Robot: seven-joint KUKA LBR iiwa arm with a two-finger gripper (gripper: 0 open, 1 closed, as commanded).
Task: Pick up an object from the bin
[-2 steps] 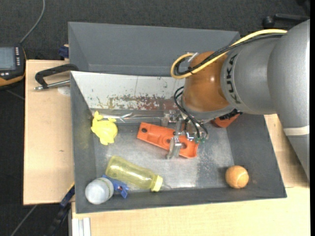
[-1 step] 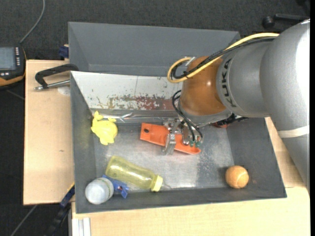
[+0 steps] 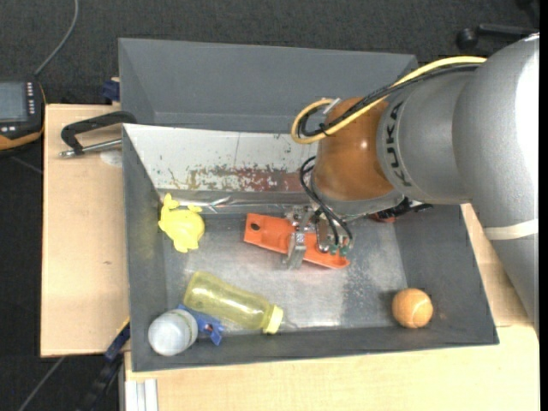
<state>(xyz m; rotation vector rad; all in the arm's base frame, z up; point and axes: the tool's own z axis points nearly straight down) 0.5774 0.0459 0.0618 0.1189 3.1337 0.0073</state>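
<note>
Nearest: a white-and-blue round thing (image 3: 175, 332) in the near-left corner w/ a clear yellowish bottle (image 3: 229, 305) just beside it, and an orange ball (image 3: 413, 307) near-right. The gripper (image 3: 308, 245) is down at a flat orange piece (image 3: 267, 232) mid-bin, towards the far wall; can't tell if it's apart or together. Risk, imo: the piece lies flat on the bin (image 3: 377, 268) floor, so the gripper may catch only an edge & it tilts out on the lift.
</note>
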